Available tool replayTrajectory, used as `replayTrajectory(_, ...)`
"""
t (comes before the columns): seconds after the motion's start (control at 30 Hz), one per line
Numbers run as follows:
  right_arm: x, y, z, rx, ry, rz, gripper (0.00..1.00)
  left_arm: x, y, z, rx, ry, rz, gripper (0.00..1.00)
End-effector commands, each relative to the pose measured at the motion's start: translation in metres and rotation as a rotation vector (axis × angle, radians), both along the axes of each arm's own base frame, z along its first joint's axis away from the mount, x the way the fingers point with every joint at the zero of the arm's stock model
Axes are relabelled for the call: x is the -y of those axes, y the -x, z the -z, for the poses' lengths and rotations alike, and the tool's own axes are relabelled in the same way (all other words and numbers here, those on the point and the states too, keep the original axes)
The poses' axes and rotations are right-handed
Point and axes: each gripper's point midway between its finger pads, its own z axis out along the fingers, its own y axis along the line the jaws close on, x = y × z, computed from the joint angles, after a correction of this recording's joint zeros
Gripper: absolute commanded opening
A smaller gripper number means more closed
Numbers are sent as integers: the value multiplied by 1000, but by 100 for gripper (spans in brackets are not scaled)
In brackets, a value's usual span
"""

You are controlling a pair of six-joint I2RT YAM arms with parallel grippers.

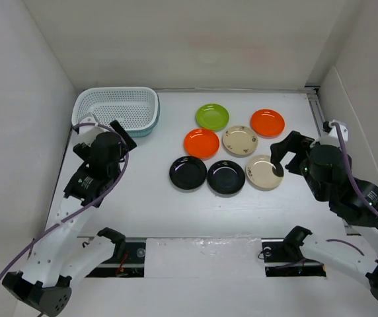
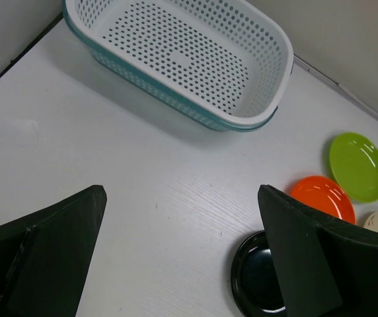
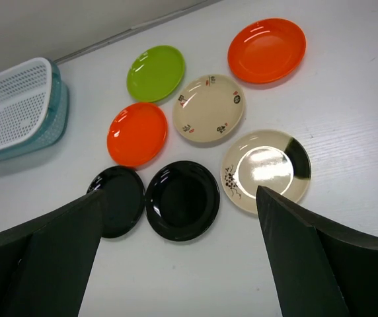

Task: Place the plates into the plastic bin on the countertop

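Fingers of the left gripper are standing wide apart, gripping nothing, hovering just in front of the plastic bin, which is sitting at the countertop's far left. Right gripper fingers are likewise gaping empty, hanging just beside the nearest beige plate. All seven plates are lying clustered on the countertop, right of the bin and outside it.

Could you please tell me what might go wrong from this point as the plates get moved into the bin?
The plates lie flat and packed together; the two black plates nearly touch, so a tool closing on one could nudge its neighbour. The bin sits in the far left corner, far from the right tool, so a long carry might drop a plate.
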Motion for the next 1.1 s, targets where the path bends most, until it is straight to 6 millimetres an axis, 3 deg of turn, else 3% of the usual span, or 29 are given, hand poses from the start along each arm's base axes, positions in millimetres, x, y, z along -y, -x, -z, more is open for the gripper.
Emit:
replayTrajectory(0.0, 11, 4, -22, 60, -37, 33, 100, -9, 6, -15, 71, 28, -47, 100)
replayTrajectory(0.1, 11, 6, -23, 65, -46, 23, 100, -5, 5, -16, 73, 31, -23, 100)
replayTrajectory(0.2, 13, 8, -25, 72, -53, 23, 100, 13, 1, -14, 55, 39, 84, 100)
replayTrajectory(0.33, 8, 13, -29, 77, -68, -21, 100, 59, -7, 7, -23, 163, 268, 100)
replayTrajectory(0.37, 3, 13, -31, 79, -72, -50, 100, 80, -10, 18, -48, 276, 307, 100)
replayTrajectory(0.4, 0, 15, -34, 82, -83, -69, 100, 93, -9, 45, -100, 318, 340, 100)
replayTrajectory(0.5, -12, 22, -42, 108, -102, -168, 100, 129, -19, 77, -130, 471, 428, 100)
replayTrajectory(0.53, -17, 22, -46, 119, -118, -189, 100, 133, -15, 106, -172, 475, 441, 100)
replayTrajectory(0.57, -18, 26, -48, 128, -119, -215, 100, 138, -21, 109, -146, 496, 457, 100)
replayTrajectory(0.63, -24, 31, -52, 140, -134, -264, 100, 141, -19, 142, -201, 493, 456, 100)
replayTrajectory(0.83, -27, 42, -55, 141, -144, -323, 100, 153, -16, 208, -333, 498, 493, 98)
replayTrajectory(0.93, -27, 45, -52, 153, -154, -334, 100, 159, -7, 240, -399, 517, 520, 94)
replayTrajectory(1.03, -30, 45, -48, 142, -151, -342, 100, 165, -4, 255, -423, 542, 537, 86)
replayTrajectory(1.07, -30, 45, -48, 142, -151, -343, 100, 164, 3, 268, -463, 551, 528, 80)
